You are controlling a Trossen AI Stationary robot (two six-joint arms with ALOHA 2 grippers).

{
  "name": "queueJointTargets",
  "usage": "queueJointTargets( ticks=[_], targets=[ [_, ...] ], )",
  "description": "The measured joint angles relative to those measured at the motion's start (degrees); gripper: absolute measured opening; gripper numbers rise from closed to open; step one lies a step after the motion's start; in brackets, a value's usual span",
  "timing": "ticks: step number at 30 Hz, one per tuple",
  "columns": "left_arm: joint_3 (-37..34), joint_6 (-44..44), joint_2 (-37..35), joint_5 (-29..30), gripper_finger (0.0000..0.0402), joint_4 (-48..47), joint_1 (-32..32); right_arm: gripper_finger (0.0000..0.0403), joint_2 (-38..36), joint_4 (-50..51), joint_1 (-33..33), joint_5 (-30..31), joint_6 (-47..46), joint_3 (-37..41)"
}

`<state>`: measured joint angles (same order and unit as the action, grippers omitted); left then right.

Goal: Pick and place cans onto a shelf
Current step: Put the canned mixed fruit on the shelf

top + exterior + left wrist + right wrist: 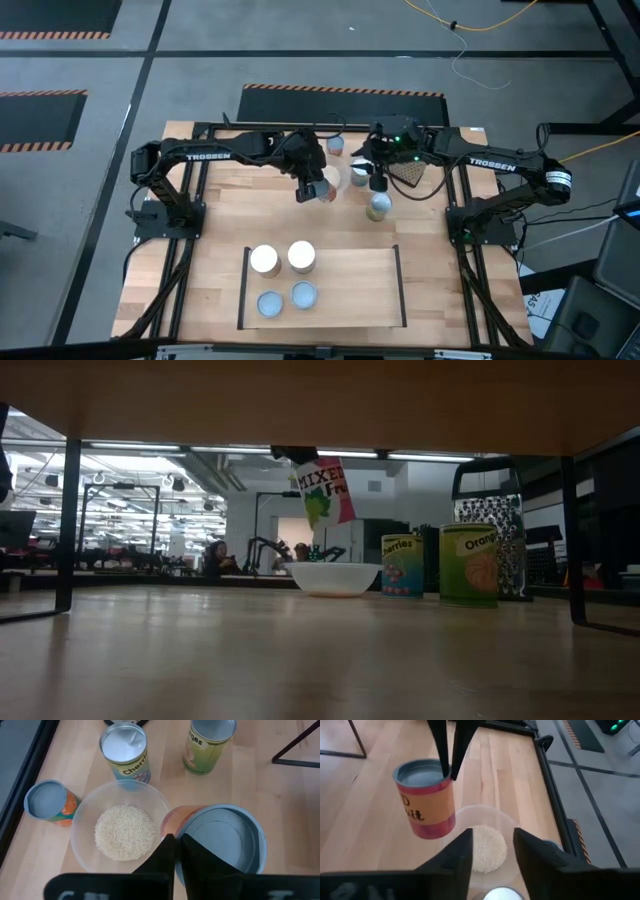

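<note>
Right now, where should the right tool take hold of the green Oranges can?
Probably the upper wall of the Oranges can, coming straight down from above with the right tool. It stands upright, apart from the Cherries can, so its round sides are free.

Left gripper hangs above the table, fingers pinched together; right gripper hovers just beside it, fingers spread apart.
</note>
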<state>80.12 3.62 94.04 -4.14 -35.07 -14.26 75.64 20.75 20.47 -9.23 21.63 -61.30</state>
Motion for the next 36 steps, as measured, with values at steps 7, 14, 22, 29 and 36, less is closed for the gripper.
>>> queueJointTargets(
  ticks=[7, 14, 22, 29, 36],
  targets=[
    [0.0, 0.0, 0.0, 0.0, 0.0009, 0.0, 0.0, 0.0195, 0.0, -5.9, -1.3, -8.0, 1.1, 0.0],
    [0.0, 0.0, 0.0, 0.0, 0.0009, 0.2, 0.0, 0.0186, 2.8, -13.9, -5.0, -14.9, 1.3, 0.0],
    [0.0, 0.0, 0.0, 0.0, 0.0009, 0.3, 0.0, 0.0185, 6.6, -16.7, -7.7, -15.0, 1.4, 0.0],
    [0.0, -0.1, 0.0, 0.0, 0.0009, 0.6, 0.0, 0.0184, 8.9, -15.8, -9.6, -15.0, 2.8, 0.0],
    [0.0, -0.1, 0.0, 0.0, 0.0009, 1.7, 0.0, 0.0184, 12.5, -17.4, -11.4, -15.0, 4.5, 0.0]
  ],
)
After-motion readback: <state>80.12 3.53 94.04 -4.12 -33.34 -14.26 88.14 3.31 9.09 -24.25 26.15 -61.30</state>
